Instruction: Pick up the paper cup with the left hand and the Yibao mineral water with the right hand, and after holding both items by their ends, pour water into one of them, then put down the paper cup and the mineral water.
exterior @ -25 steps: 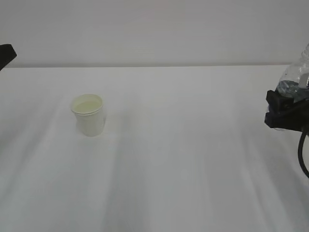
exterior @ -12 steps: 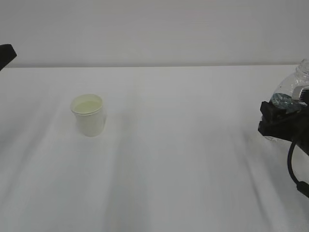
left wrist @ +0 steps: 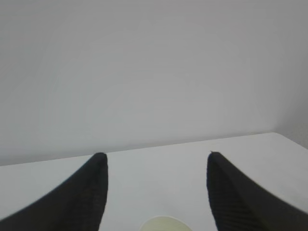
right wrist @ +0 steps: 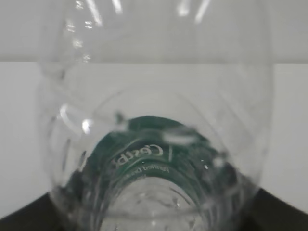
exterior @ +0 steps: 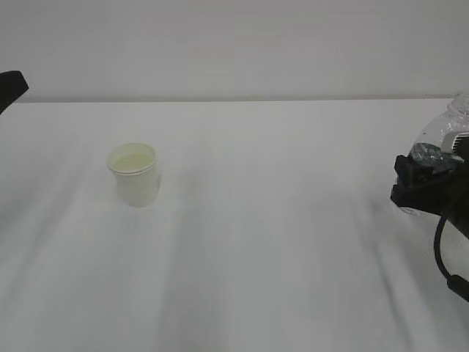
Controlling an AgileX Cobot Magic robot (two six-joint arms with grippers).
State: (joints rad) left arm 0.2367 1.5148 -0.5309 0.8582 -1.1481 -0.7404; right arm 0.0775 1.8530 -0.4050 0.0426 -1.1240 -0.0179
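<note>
Paper cup (exterior: 134, 174) stands alone left of centre; bare table (exterior: 278, 220) all round, approach open every side.

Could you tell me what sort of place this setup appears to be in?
Probably a robot lab test bench: a bare white table against a plain wall, holding only a paper cup, with a black gripper holding a water bottle.

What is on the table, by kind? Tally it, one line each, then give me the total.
Paper cup: 1
Total: 1
</note>
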